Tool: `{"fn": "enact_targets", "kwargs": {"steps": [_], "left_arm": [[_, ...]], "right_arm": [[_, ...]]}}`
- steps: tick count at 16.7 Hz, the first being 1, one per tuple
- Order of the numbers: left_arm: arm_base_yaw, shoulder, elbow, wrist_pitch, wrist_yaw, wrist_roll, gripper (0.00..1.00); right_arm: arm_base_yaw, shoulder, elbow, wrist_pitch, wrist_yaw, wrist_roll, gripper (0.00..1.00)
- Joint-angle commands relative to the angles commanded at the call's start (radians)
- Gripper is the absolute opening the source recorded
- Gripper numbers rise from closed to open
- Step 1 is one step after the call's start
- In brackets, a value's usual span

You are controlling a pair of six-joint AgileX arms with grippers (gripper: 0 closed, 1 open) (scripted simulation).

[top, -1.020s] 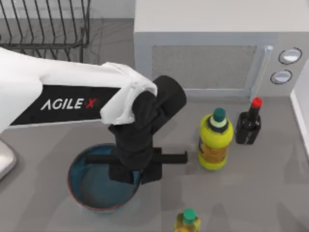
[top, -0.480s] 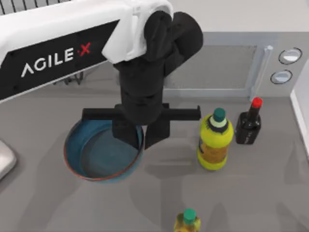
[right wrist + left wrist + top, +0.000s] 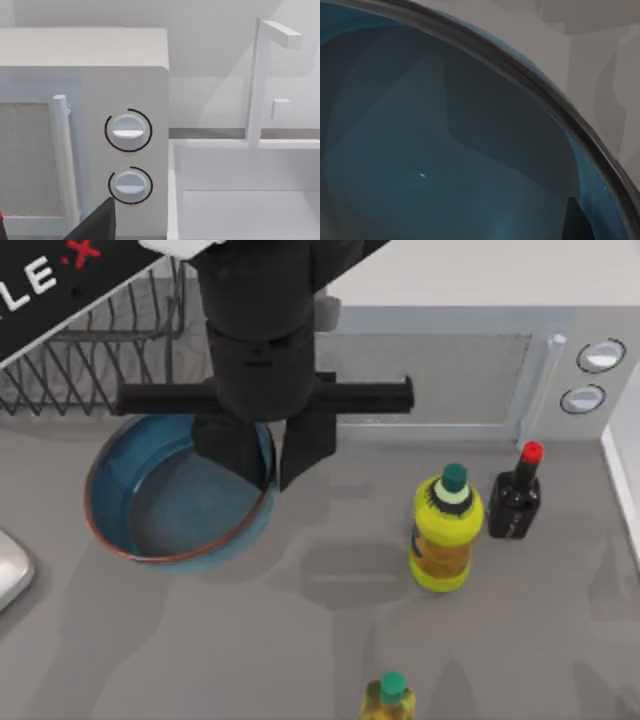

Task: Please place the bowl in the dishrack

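Top view: left end effector (image 3: 263,465) clamped on round glossy blue bowl (image 3: 150,505) near wire dishrack (image 3: 95,365).

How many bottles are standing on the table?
3: a yellow bottle with a green cap right of centre, a dark bottle with a red cap beside it, and a third bottle at the near edge, partly cut off.

The left arm's white shell (image 3: 60,290) carries a black panel with white letters and a red X. Toward eleven o'clock sits its matte black left gripper (image 3: 262,462): blocky wrist, horizontal crossbar, two tapered fingers (image 3: 305,450).
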Motion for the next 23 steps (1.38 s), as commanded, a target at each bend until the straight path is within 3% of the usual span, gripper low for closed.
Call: {"fn": "enact_targets", "kwargs": {"steps": [5,8,15,23], "left_arm": [[0.011,0.002,-0.003,0.013,0.000,0.005,0.00],[0.087,-0.037,-0.022,0.106,0.001,0.047,0.00],[0.447,-0.316,-0.199,0.624,0.026,0.279,0.00],[0.816,-0.737,-0.575,1.181,0.126,0.592,0.00]], "right_arm": [[0.000,0.000,0.000,0.000,0.000,0.000,1.00],[0.000,0.000,0.000,0.000,0.000,0.000,1.00],[0.000,0.000,0.000,0.000,0.000,0.000,1.00],[0.000,0.000,0.000,0.000,0.000,0.000,1.00]]}}
